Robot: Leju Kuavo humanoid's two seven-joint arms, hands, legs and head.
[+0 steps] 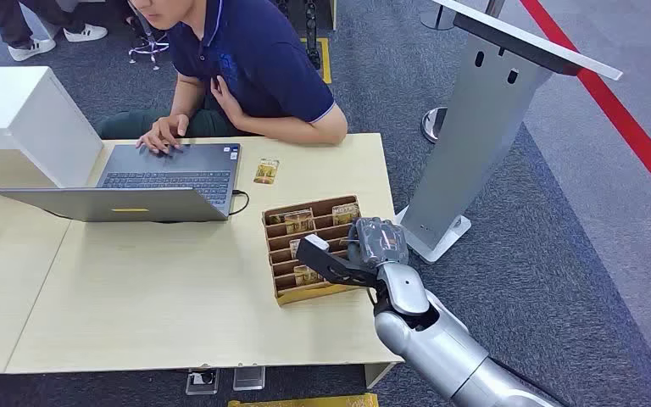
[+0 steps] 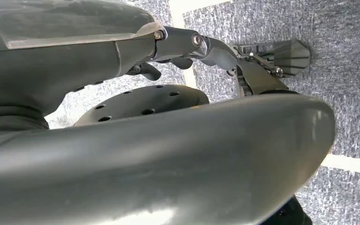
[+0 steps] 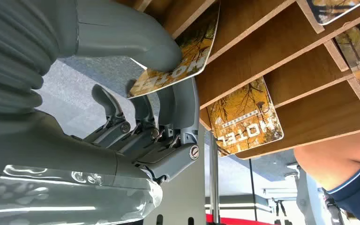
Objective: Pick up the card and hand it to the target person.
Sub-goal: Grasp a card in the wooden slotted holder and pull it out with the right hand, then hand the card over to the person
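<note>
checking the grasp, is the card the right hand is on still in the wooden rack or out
Still in: the card, pinched by the right hand, sits partly inside a slot of the rack.

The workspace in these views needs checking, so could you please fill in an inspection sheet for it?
Surface: light wooden table.
Job's things: wooden card rack holding hotel cards; one card pinched by the right robot hand; a loose card lies near the person.
Clutter: open laptop, white box.
Robot hands: right at the rack; left robot hand hangs over carpet.
Cables: laptop cable.
Surroundings: grey stand, red floor line.
</note>
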